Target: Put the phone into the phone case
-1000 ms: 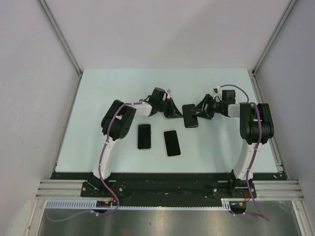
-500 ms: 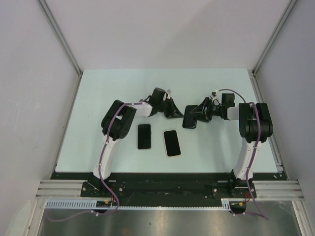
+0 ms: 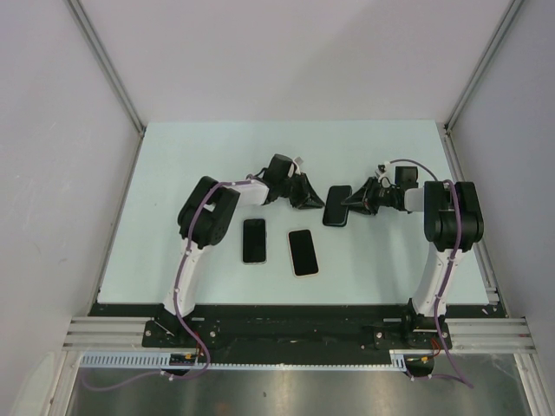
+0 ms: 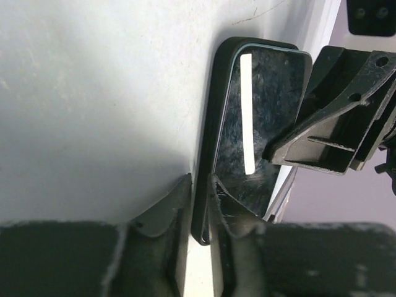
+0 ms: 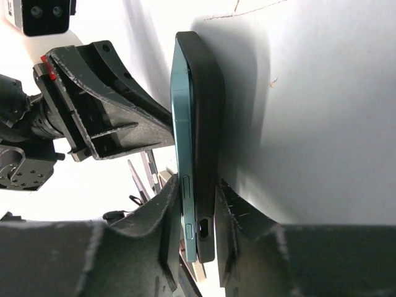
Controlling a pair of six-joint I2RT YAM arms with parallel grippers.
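Phone (image 3: 336,205) is held by the right arm alone over the bench (image 3: 173,156), edge up and tilted. Whether its lower edge touches the bench cannot be told. It is a slim slab with a glossy black screen (image 4: 263,117) that carries one long white streak of reflected light. Its body is teal, with rounded corners. In the right wrist view the teal side (image 5: 180,124) shows two side buttons and the black case a cutout at the near end.

A black case (image 5: 207,105) lies flat against the phone's back. In the left wrist view the case rim (image 4: 213,111) wraps the teal edge round the far corners.

The left fingers (image 4: 164,213) are drawn narrow and are just opening at the phone's left long edge, not yet gripping it. The right fingers (image 5: 167,223) are just as narrow and clamp the opposite edge, one on the teal side and one on the case.

Nearer the arm bases than the phone, and to its left, a dark slab (image 3: 254,240) and a pale-rimmed slab (image 3: 303,252) lie flat, slightly apart.
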